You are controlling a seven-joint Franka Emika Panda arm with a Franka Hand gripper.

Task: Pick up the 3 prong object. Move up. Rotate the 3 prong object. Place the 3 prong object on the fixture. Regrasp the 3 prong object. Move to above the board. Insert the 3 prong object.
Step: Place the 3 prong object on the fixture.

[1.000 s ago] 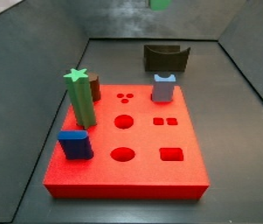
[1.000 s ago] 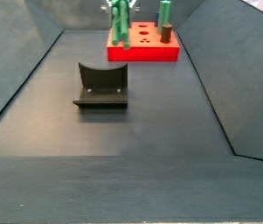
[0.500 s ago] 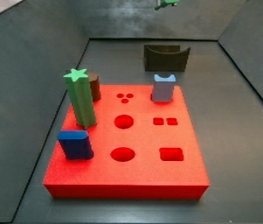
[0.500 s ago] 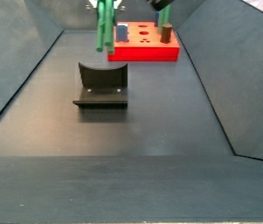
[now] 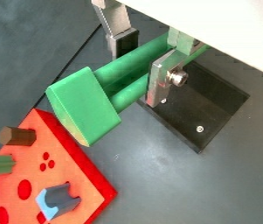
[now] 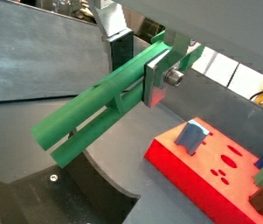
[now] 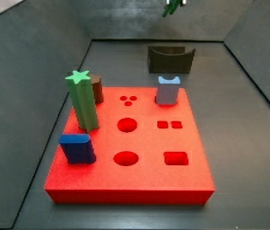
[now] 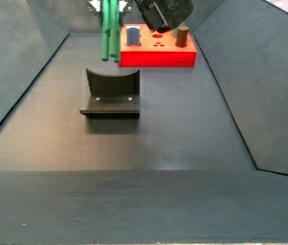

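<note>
Board (image 7: 131,144) seen at far end of dark floor. Fixture (image 8: 110,94) mid-floor, notch up, nearer than board. 3 prong object (image 8: 108,33) held clamped in pincer (image 5: 145,54), long axis near vertical in side view, lower end just above fixture notch. Tilting descent judged needed. Floor around fixture bare; walls well apart.

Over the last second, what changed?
The gripper carried the 3 prong object off the board side to hang above the fixture, still shut on it. Board pieces and fixture unmoved.
</note>
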